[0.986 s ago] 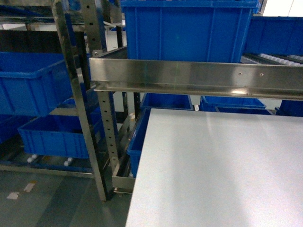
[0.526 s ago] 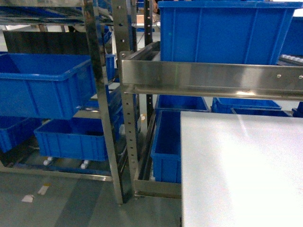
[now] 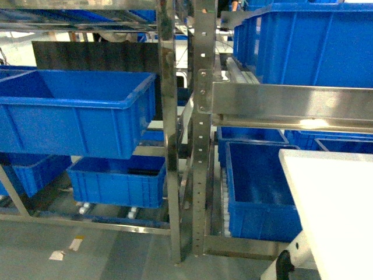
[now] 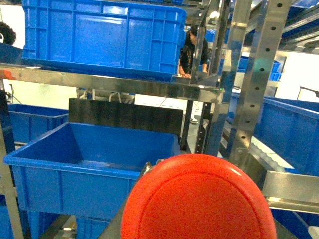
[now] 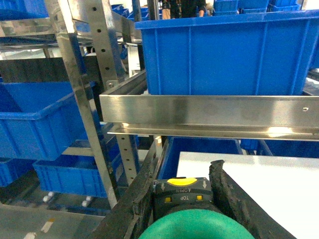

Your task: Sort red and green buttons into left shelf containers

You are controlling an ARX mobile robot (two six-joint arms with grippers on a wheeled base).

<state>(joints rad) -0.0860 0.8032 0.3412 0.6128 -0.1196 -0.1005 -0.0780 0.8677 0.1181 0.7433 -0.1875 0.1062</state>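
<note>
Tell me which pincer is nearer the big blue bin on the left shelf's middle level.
Left, judging by the wrist views. The left pincer, holding the red button, faces the blue bin just ahead. The right pincer, holding the green button, sees it off left, past the upright.

From my head view, a steel shelf (image 3: 201, 146) with perforated uprights fills the middle of the frame. On its left side a large blue bin (image 3: 78, 111) sits on the middle level, with a lower blue bin (image 3: 116, 181) beneath it near the grey floor (image 3: 87, 256). At upper right another blue bin (image 3: 303, 46) rests above a steel rail (image 3: 291, 108). A white desk (image 3: 344, 204) occupies the lower right corner.
</note>
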